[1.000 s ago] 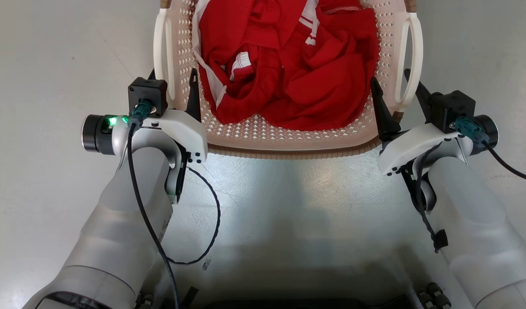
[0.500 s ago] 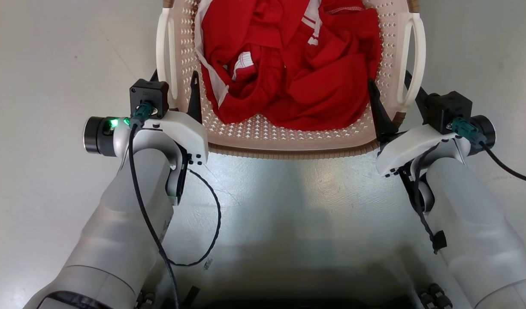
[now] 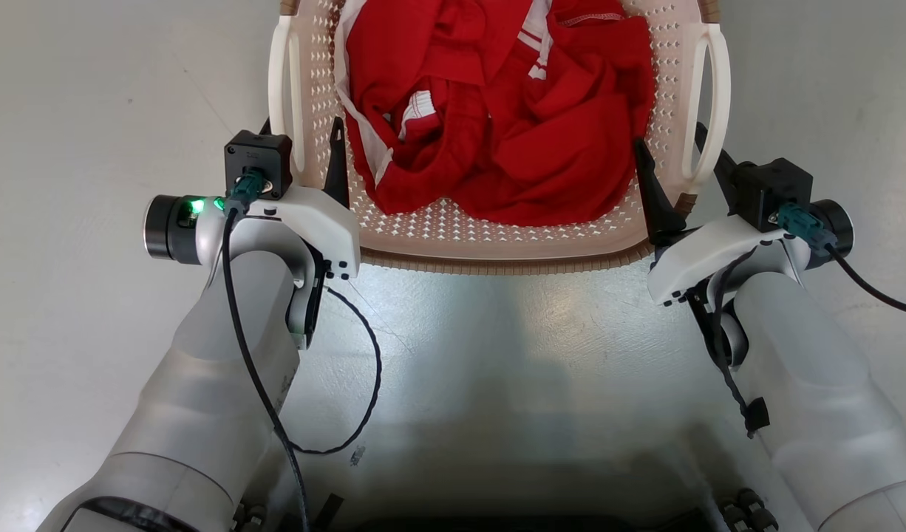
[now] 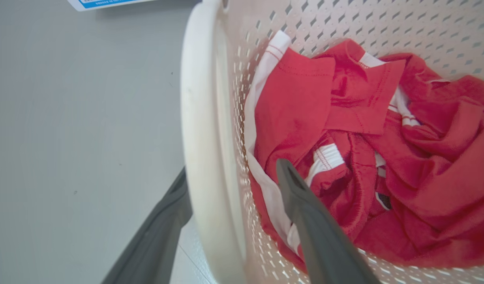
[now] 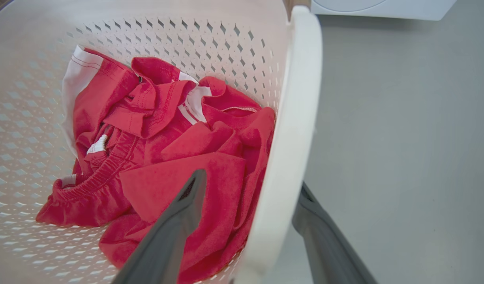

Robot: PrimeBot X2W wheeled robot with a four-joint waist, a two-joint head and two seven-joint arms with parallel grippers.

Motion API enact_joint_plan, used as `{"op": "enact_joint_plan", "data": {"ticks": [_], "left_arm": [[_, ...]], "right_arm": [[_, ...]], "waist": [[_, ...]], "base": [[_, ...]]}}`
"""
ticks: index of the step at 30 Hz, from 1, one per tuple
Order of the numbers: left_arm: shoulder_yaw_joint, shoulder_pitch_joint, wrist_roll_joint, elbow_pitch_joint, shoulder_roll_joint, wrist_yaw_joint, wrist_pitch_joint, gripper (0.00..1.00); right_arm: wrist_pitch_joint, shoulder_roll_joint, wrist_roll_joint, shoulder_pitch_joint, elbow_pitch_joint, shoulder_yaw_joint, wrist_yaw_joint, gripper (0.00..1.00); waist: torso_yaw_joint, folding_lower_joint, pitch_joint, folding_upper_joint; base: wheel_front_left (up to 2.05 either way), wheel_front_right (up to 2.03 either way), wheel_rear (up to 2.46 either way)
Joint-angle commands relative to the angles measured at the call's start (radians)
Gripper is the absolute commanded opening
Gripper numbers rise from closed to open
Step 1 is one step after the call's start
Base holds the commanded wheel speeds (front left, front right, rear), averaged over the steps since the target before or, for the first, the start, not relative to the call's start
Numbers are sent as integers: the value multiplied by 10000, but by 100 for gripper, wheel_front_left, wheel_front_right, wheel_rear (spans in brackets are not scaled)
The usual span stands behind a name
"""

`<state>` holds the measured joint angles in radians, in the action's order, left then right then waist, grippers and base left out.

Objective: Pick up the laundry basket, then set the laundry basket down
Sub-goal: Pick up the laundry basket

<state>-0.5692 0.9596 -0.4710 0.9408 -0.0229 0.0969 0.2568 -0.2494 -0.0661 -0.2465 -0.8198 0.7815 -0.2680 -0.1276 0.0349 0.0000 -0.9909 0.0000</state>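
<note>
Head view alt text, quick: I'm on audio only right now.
Seen from above against a grey floor, the laundry basket holds crumpled red clothes. The left gripper and right gripper each straddle one side of the basket, one finger inside and one outside.

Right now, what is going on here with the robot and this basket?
The robot has both arms at the laundry basket, which holds red clothes. The left tool straddles the basket's left loop handle, one finger inside and one outside; the right tool does the same at the right handle. Both look open, not yet clamped.
</note>
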Motion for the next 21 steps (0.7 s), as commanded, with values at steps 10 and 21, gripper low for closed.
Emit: {"op": "enact_joint_plan", "data": {"ticks": [10,21], "left_arm": [[-158,-49,-499,258,-273,-53,48,13],[-545,65,-727,39,-273,88,49,0]], "right_arm": [[-124,158,13,340,-66,-96,-31,0],[-124,158,19,376,32,-9,-31,0]], "waist": [[-32,0,-104,0],[45,0,-139,0]], "base": [[0,0,0],[0,0,0]]}}
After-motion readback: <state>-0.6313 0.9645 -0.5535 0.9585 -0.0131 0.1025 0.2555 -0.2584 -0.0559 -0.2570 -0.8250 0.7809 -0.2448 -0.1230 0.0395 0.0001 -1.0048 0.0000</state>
